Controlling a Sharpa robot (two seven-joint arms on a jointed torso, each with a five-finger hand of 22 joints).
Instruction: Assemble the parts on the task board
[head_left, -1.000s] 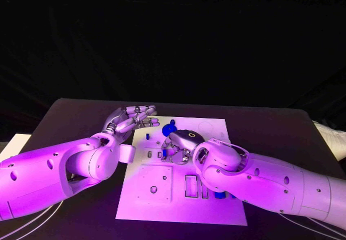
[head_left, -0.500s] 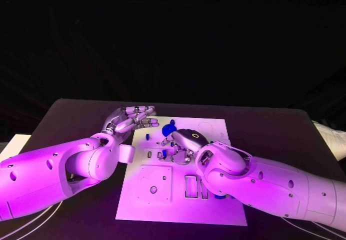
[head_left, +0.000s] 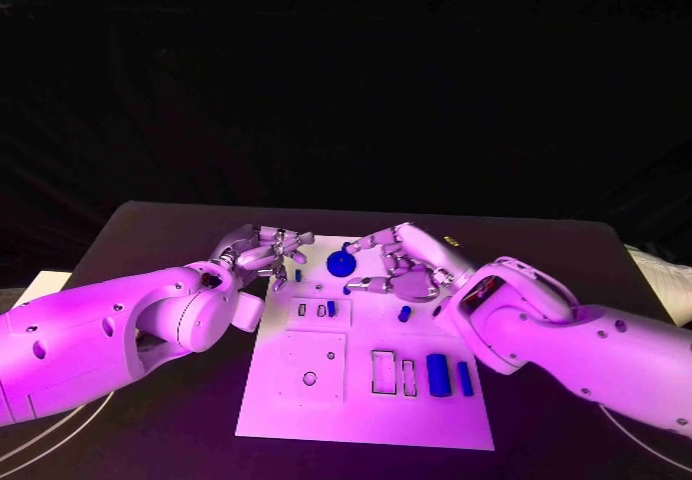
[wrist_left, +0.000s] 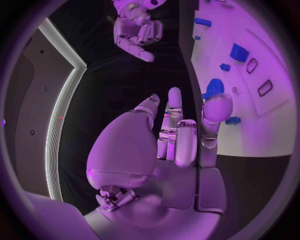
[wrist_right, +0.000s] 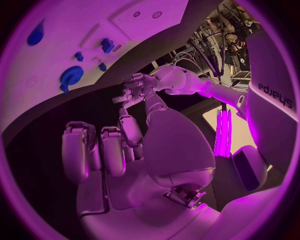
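The white task board (head_left: 368, 400) lies in the middle of the black table. A round blue part (head_left: 342, 263) stands near its far edge, and two upright blue parts (head_left: 438, 375) sit in slots at the near right. Small blue parts (head_left: 330, 308) lie mid-board. My left hand (head_left: 267, 248) hovers at the board's far left corner, fingers fairly straight and holding nothing. My right hand (head_left: 404, 265) is raised above the far middle of the board, fingers bent but apart, with nothing in them. The left wrist view shows my left hand (wrist_left: 181, 135), the round part (wrist_left: 214, 86) and my right hand (wrist_left: 134, 30).
Both forearms cross the board's sides in the head view. A pale object (head_left: 41, 285) lies at the table's left edge and another pale object (head_left: 656, 265) at its right. The right wrist view shows my right hand (wrist_right: 119, 145), my left hand (wrist_right: 134, 87) and the board (wrist_right: 62, 30).
My right hand has lifted off the middle of the board and moved back and to the right, uncovering small blue parts there. My left hand has barely moved.
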